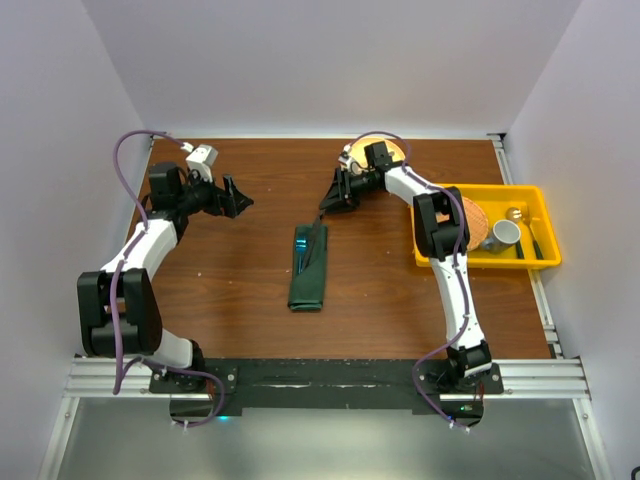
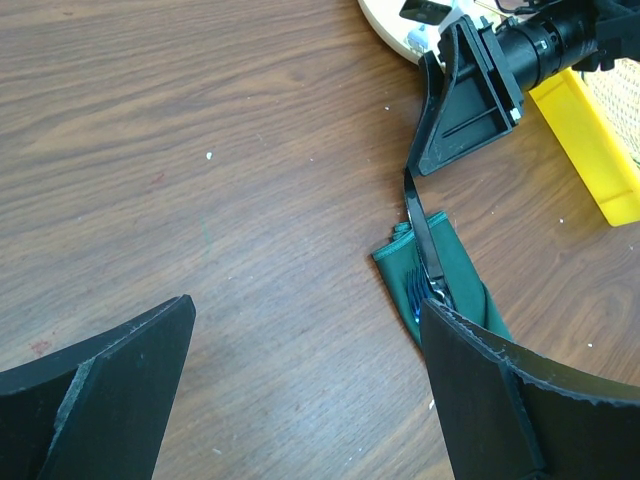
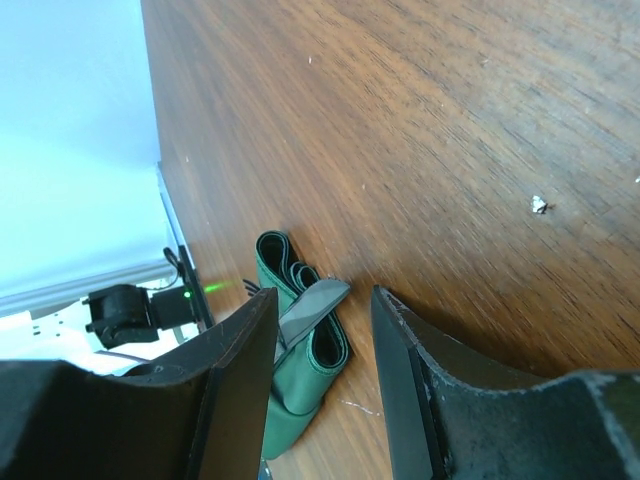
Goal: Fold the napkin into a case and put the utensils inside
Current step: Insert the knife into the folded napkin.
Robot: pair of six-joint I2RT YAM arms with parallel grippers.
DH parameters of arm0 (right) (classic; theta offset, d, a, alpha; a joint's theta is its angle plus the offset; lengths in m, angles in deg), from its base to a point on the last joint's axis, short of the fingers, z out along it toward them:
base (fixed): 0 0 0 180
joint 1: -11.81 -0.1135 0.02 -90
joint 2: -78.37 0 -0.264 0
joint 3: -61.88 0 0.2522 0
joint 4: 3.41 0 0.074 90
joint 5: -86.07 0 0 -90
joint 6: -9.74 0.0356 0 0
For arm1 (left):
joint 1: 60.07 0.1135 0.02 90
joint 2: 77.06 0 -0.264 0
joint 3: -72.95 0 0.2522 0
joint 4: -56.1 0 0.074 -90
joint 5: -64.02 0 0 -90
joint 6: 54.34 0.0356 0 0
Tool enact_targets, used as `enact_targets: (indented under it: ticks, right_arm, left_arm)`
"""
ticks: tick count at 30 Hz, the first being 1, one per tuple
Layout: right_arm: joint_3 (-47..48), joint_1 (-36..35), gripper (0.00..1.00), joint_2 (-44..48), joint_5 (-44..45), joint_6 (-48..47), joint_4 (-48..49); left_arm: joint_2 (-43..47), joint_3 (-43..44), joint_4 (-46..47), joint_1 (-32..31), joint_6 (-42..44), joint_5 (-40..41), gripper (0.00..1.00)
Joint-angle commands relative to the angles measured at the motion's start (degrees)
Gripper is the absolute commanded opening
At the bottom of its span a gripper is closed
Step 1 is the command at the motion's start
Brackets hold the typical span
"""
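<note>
Overhead looks down; wrist views (low, close) share the case (image 2: pixel 462 285).

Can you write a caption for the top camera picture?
Folded green napkin holding a blue fork and a knife on a wooden table.

Bare table (image 1: pixel 220 290) free at the case's (image 1: pixel 308 280) 9 o'clock; right gripper (image 1: pixel 328 208) blocks 12; yellow bin (image 1: pixel 485 262) at 3.

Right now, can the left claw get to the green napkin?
Probably yes: only bare table lies between the open left claw and the napkin; the right claw is by its far end.
</note>
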Motion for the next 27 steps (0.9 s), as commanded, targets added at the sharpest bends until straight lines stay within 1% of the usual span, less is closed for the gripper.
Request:
enact_targets:
  ticks: [1,13,15,18,21,22,27]
  right_arm:
    - [-1.2,-0.7,0.46,0.0,2.2,0.5,0.0]
    - [-1.3,-2.4,0.4,-1.2,0.5,4.1,4.1]
    - [-1.5,-2.4,0.35,-1.1,0.5,4.2,4.3]
    - [-1.5,-2.4,0.31,-0.8,0.5,4.3,4.3]
    - [-1.6,-2.5,0.25,-0.9,0.1,4.5,4.5]
    - [-1.5,-2.4,0.21,-0.9,-0.2,4.6,4.6]
    - [-1.2,-2.3,0.06,-0.8,-1.8,4.1,4.6]
  left_arm:
    - [0.0,2.2,2.4,0.5,-1.1,-1.3,1.0]
    - [-0.4,2.7,2.2,0.6,-1.0,-1.6,1.0]
    - [-0.4,2.6,2.0,0.6,-1.0,-1.5,1.0]
    - [-0.5,2.5,2.0,0.5,-0.9,-1.6,1.0]
    - [-0.7,2.5,2.2,0.5,-0.9,-1.7,1.0]
    - [-0.7,2.5,2.2,0.5,-0.9,-1.6,1.0]
    - [-0.4,2.5,1.9,0.5,-0.8,-1.6,1.0]
